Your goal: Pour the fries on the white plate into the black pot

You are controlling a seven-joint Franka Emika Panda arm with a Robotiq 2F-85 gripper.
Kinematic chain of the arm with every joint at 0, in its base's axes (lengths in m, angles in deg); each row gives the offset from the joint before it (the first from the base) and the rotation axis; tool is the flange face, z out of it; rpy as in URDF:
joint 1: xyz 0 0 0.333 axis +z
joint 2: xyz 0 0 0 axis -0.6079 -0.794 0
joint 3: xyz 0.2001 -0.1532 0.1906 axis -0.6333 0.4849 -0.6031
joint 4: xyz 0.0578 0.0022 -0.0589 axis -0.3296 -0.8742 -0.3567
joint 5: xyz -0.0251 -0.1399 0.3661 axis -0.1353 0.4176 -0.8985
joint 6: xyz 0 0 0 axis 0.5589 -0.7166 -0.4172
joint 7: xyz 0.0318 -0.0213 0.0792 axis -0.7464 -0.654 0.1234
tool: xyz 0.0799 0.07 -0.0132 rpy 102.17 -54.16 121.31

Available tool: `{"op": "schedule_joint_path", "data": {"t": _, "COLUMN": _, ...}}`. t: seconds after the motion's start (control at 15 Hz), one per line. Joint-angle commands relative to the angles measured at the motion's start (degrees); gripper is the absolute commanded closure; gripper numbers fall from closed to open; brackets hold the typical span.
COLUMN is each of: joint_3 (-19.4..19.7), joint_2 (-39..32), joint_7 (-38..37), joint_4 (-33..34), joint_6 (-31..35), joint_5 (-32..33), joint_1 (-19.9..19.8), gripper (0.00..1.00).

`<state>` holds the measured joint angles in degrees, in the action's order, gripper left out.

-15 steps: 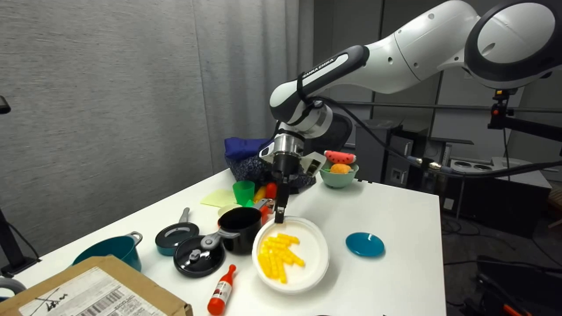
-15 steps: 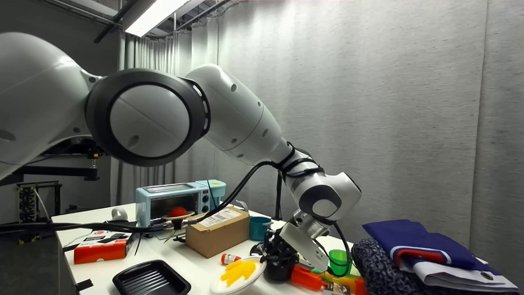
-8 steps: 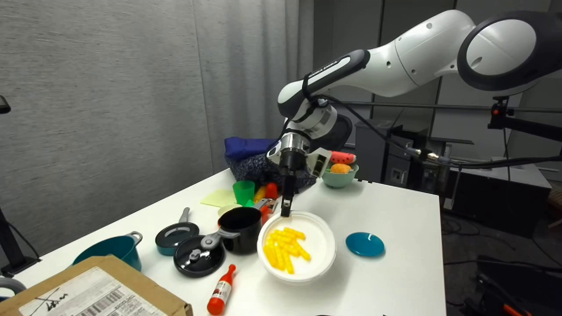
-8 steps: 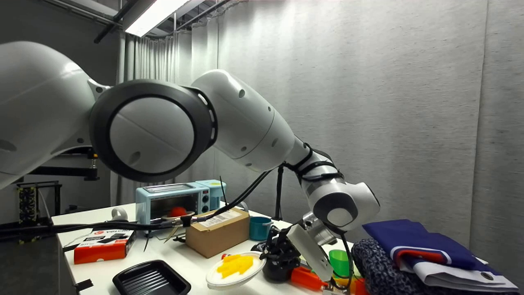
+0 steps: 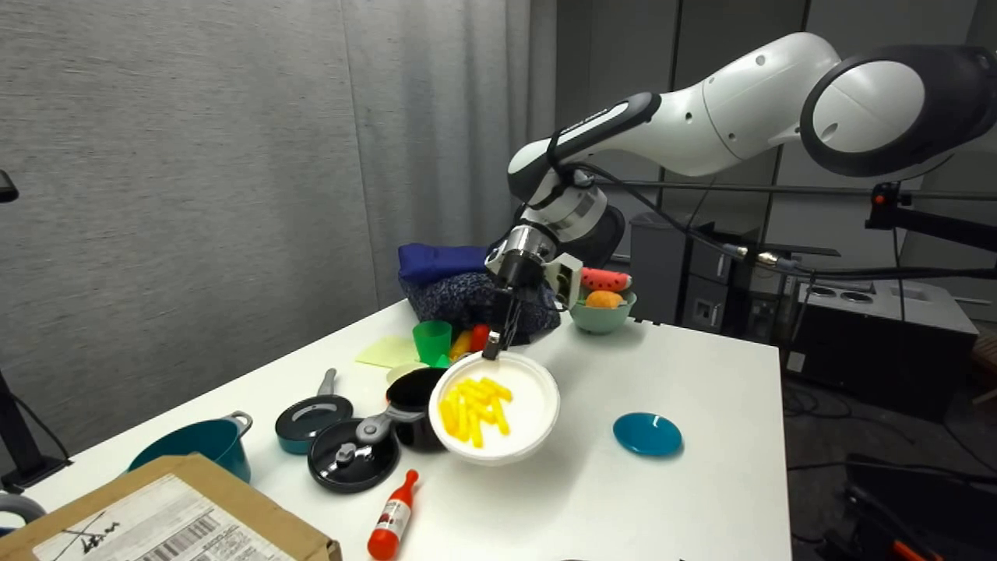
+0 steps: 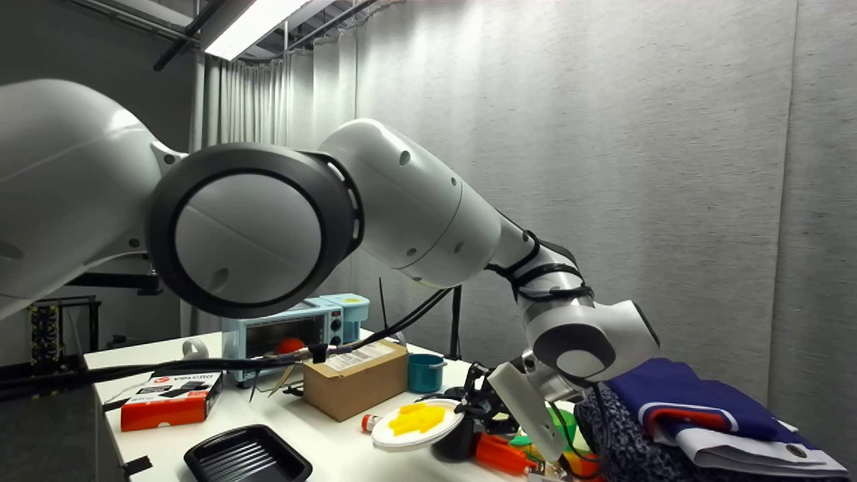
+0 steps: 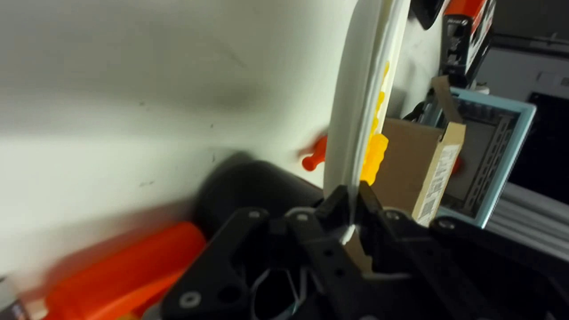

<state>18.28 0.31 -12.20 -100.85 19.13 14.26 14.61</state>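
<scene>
Several fries [image 5: 464, 415] lie on the white plate [image 5: 533, 407], pinched at its rim by the gripper [image 7: 354, 194] near the black pot [image 5: 418, 435]; lift done, pour left, though the pot's inside shows poorly.

In an exterior view we note yellow stick-shaped fries [image 5: 463, 419] heaped left on a raised, tilted, round white plate [image 5: 531, 409], right of an upright round black pot [image 5: 418, 435].
</scene>
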Motion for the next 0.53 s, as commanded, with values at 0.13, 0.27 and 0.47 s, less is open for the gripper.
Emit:
{"op": "schedule_joint_path", "data": {"t": 0.13, "joint_3": 0.7, "joint_2": 1.7, "joint_7": -5.5, "joint_4": 2.3, "joint_6": 5.3, "joint_5": -2.7, "joint_1": 0.4, "gripper": 0.98}}
{"op": "schedule_joint_path", "data": {"t": 0.27, "joint_3": 0.8, "joint_2": 1.9, "joint_7": -7.0, "joint_4": 2.2, "joint_6": 6.6, "joint_5": -3.2, "joint_1": 0.1, "gripper": 0.98}}
{"op": "schedule_joint_path", "data": {"t": 0.47, "joint_3": 1.3, "joint_2": 2.2, "joint_7": -8.7, "joint_4": 1.5, "joint_6": 9.1, "joint_5": -3.8, "joint_1": 0.0, "gripper": 0.98}}
